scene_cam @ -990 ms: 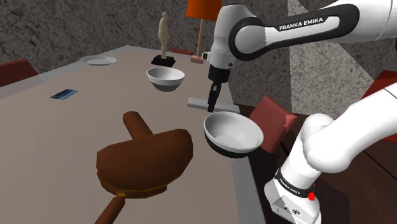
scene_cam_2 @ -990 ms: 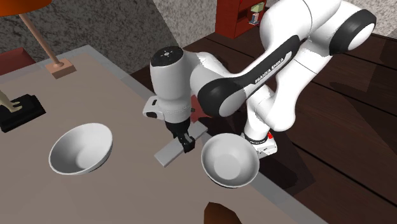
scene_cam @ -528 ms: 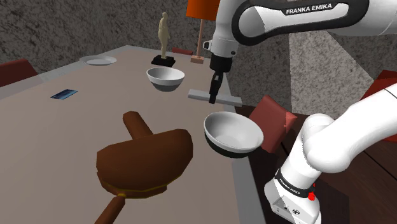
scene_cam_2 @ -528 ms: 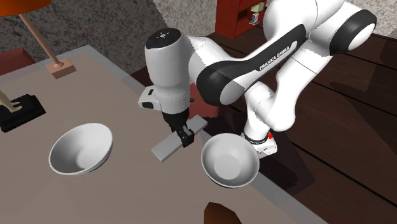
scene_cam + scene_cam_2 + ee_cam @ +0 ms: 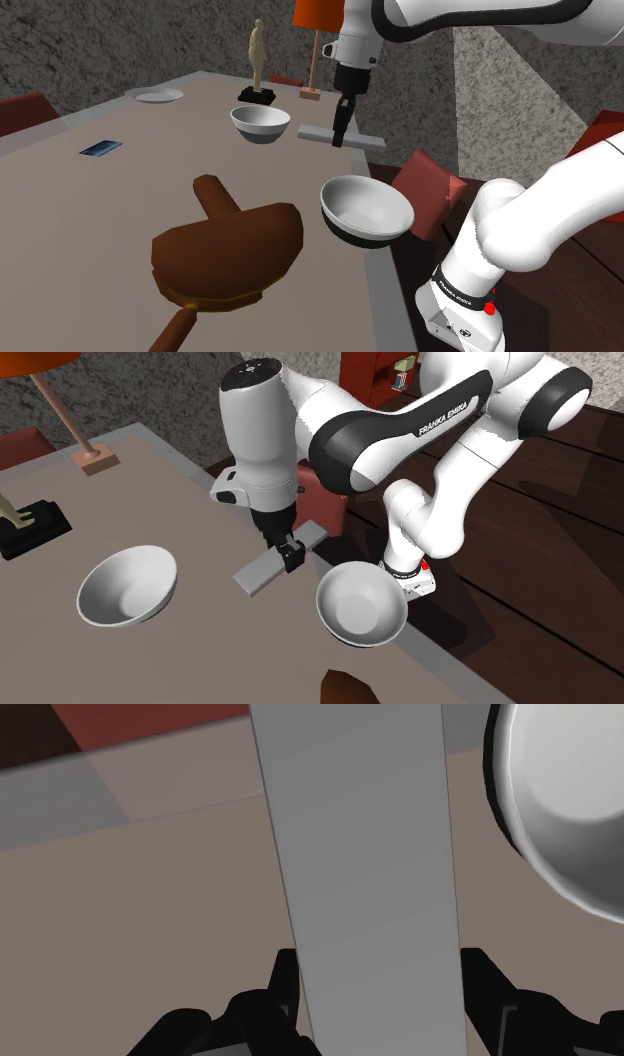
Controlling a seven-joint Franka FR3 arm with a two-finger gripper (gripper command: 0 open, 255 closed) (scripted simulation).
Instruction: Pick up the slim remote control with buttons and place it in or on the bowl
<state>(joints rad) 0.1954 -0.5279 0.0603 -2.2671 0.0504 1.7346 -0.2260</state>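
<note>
A slim grey slab, the remote [image 5: 320,134] [image 5: 258,570] [image 5: 360,864], hangs level in the air above the table, drawn plain with no buttons showing. My black gripper [image 5: 340,138] [image 5: 292,557] [image 5: 378,989] is shut on its middle, one finger [image 5: 283,989] on each long side. A white bowl [image 5: 365,209] [image 5: 360,603] [image 5: 565,799] sits at the table's near edge, below the remote and toward the stand. A second white bowl [image 5: 260,122] [image 5: 126,584] rests farther in on the table.
A large brown wooden object [image 5: 225,250] lies on the beige table [image 5: 90,215]. A statuette [image 5: 258,58], a lamp [image 5: 316,40], a small plate [image 5: 158,96] and a blue card [image 5: 100,149] stand toward the far side. A red chair [image 5: 428,190] is beside the table.
The gripper has risen with the remote, lifting it well clear of the table. The bowls have not moved.
</note>
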